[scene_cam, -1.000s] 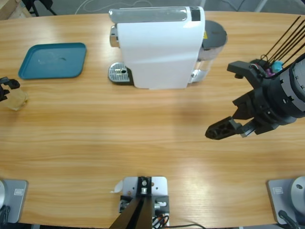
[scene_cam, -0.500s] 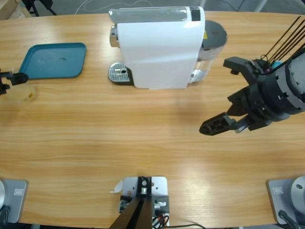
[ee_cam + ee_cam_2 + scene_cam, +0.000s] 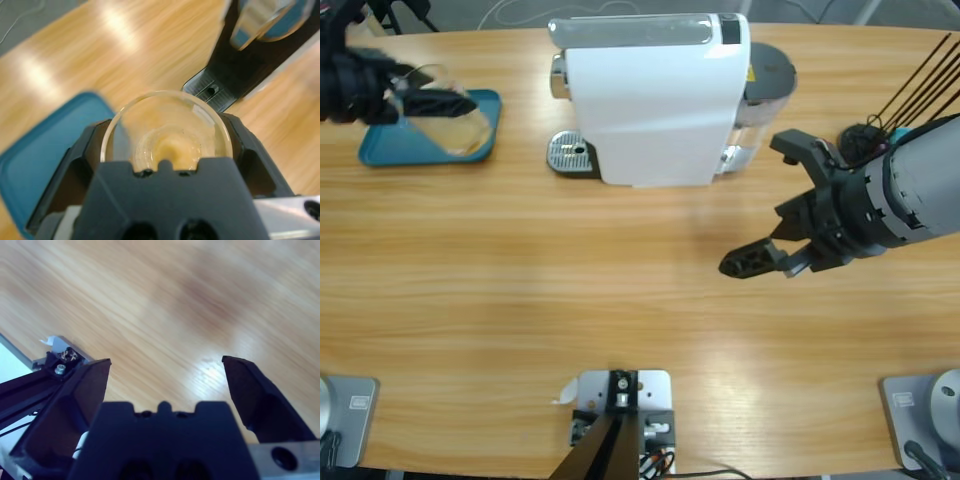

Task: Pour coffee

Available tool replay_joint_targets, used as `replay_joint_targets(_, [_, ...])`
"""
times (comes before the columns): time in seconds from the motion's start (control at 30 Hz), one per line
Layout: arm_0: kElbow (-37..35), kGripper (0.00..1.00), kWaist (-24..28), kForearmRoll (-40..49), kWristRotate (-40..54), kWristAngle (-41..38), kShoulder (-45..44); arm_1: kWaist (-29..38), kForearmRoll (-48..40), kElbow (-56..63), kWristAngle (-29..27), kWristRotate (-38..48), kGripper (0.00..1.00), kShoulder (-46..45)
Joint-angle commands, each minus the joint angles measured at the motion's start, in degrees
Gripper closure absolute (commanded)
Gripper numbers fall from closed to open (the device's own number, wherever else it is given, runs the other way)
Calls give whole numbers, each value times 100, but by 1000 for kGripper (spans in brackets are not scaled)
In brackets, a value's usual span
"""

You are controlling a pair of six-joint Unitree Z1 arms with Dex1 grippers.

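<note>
While seemingly above the tray [image 3: 382, 140], coffee [image 3: 172, 150] sits between the left tool [image 3: 167, 150] jaws.

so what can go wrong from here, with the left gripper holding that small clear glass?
1. The small clear glass tumbler looks tilted in the left gripper, so its shallow tan-brown coffee may spill over the teal plastic tray.
2. The jaws hold smooth glass, so it could slip.
3. The right gripper hangs open and empty, likely too far off to help.

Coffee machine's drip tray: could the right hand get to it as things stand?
Probably not directly. The right hand, open and empty, hangs over bare table on the far side of the white coffee machine, whose body stands between it and the drip tray; it would have to go around the front.
</note>
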Motion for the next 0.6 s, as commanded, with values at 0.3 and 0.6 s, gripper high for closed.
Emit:
replay_joint_targets(0.3, [-608,1000,-189,784,1683,-680,1172,-563,1087,-304,-260,-540,35,-1093])
replay_joint_targets(0.6, [-905,1000,-569,555,1682,-399,1752,-565,1539,-359,-334,-700,35,-1657])
